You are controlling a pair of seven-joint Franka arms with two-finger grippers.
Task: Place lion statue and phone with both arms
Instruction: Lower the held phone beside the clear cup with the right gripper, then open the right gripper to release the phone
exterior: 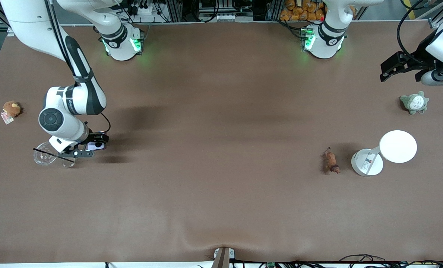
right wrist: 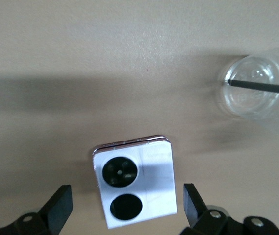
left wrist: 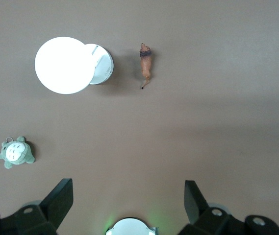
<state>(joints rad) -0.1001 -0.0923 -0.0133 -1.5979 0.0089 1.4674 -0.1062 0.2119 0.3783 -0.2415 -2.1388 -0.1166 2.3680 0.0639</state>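
1. Looking down through the front view, we are seeing the right gripper [exterior: 80,152] sitting low over the phone [exterior: 95,146] at the right arm's end of the table, its jaws standing apart. A clear plastic cup [exterior: 45,157] with a black straw [exterior: 53,155] is lying at the gripper's nine o'clock. The lion statue [exterior: 331,161] is resting on the table toward the left arm's end, with a white lamp [exterior: 383,152] at its three o'clock. The left gripper [exterior: 400,67] is waiting in the air, jaws apart, at twelve o'clock of a grey-green plush [exterior: 414,102].

2. Through the left wrist view, we are seeing open fingers [left wrist: 58,200] holding nothing, with the lion statue [left wrist: 145,65] lying just beside the white lamp [left wrist: 63,65].

3. Through the right wrist view, we are finding the phone [right wrist: 134,187] lying flat between the spread fingers [right wrist: 61,203], apart from both, and the cup [right wrist: 249,87] is sitting nearby.
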